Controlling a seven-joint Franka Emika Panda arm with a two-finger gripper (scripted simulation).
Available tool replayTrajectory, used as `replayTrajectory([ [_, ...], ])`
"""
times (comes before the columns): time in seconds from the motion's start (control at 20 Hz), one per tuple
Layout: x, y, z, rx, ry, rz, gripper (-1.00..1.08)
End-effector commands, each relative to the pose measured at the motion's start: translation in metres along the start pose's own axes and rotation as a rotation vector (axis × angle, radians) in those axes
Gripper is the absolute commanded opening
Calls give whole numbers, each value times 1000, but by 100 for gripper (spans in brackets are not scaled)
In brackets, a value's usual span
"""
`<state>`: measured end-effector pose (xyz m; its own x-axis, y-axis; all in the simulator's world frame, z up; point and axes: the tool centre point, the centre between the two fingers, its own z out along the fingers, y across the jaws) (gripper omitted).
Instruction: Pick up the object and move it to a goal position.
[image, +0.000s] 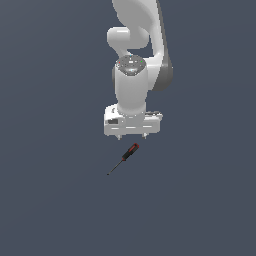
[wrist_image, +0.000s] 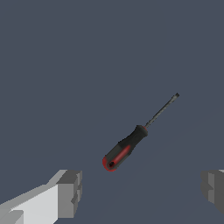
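In the wrist view the gripper (wrist_image: 142, 192) stands wide apart, its two grey fingertips (wrist_image: 70, 192) well separated and holding nothing. Beyond them the screwdriver (wrist_image: 131, 142) lies flat on the dark blue-grey floor (wrist_image: 52, 65), its red-and-black handle nearer the fingers and its thin dark shaft pointing toward two o'clock. In the exterior view it lies just below the white Panda arm (image: 132, 90).

Arm links: smooth white rounded shells, grey panel along one side.
Wrist flange: grey disc ringed with small dots.
Claw (image: 132, 136): white boxy body, dark slots; grey blocky fingertips (wrist_image: 70, 192).
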<state>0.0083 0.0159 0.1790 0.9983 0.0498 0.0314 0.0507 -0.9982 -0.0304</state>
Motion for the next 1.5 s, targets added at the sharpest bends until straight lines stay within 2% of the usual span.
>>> replayTrajectory([
  [0.0, 0, 0, 0, 0, 0, 0, 100],
  [0.5, 1, 4, -8, -36, 7, -26, 100],
  [0.85, 2, 4, -7, -35, 7, -16, 100],
  [1.15, 3, 6, 2, -32, 4, 46, 100],
  [1.45, 6, 11, 20, -27, -1, 162, 100],
])
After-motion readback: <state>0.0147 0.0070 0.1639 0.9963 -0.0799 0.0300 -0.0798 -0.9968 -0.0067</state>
